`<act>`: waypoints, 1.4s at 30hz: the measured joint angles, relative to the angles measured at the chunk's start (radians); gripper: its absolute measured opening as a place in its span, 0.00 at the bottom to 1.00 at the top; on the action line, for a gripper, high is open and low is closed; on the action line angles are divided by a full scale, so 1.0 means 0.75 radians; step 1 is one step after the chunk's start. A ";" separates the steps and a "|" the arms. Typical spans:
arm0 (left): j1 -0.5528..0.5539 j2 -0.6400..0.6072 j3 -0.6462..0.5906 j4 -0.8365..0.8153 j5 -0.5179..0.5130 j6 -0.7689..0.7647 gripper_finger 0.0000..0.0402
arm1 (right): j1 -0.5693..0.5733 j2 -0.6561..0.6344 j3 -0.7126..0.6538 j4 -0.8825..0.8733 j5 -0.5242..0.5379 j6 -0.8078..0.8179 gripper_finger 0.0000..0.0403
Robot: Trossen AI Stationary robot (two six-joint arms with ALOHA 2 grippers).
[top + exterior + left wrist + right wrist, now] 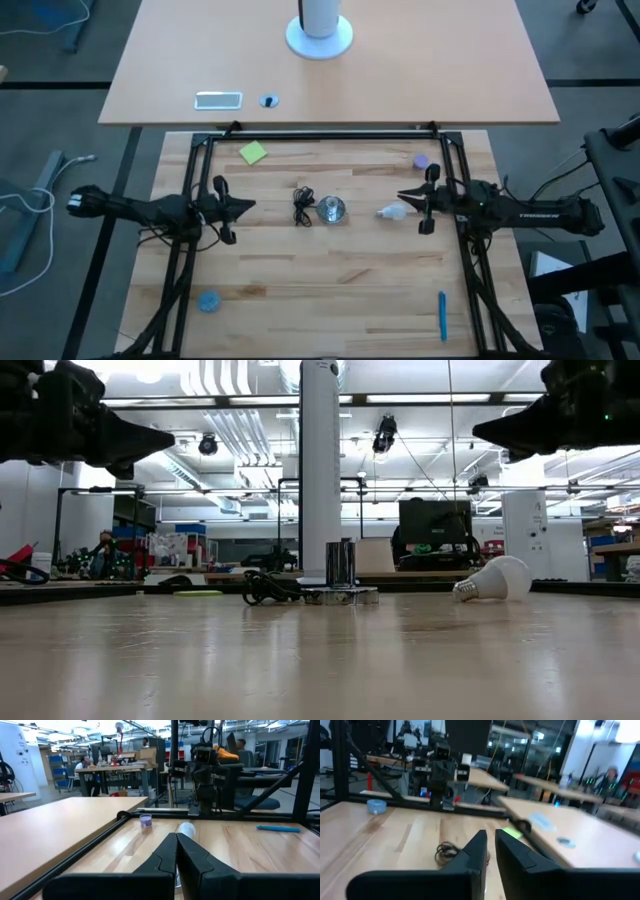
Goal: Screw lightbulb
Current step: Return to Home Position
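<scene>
One lightbulb [394, 212], one socket [331, 209], apart on table [320, 290].

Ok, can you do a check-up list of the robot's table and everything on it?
Surface: wooden table, no spills seen.
Job's things: lightbulb lies on its side, apart from the silver socket.
Clutter: green note, purple disc, blue pen, blue ring.
Tools: left tool shut and right tool slightly open, both raised, holding nothing.
Cables: black cord bunched beside the socket.
Surroundings: second table behind with a white post; people at far desks.
</scene>
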 joint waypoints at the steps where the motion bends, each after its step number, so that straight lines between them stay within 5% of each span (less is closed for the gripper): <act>1: 0.000 0.011 0.000 0.003 0.000 0.000 0.00 | 0.000 -0.016 -0.014 0.019 0.000 -0.024 0.08; 9: 0.000 0.102 -0.002 0.001 0.000 0.000 0.00 | 0.001 -0.223 -0.076 0.351 -0.162 -0.117 0.01; 19: 0.000 0.220 -0.002 0.001 0.001 0.000 0.00 | 0.000 -0.438 -0.134 0.356 -0.213 -0.091 0.00; 27: 0.000 0.299 -0.002 0.002 0.001 0.000 0.00 | 0.000 -0.419 -0.136 -0.020 -0.211 -0.031 0.01; 34: 0.000 0.363 -0.003 0.002 0.001 0.000 0.00 | 0.000 -0.379 -0.136 -0.327 -0.210 0.312 0.00; 42: 0.000 0.423 -0.004 0.004 0.002 0.000 0.00 | 0.000 -0.317 -0.136 -0.350 -0.207 0.374 0.00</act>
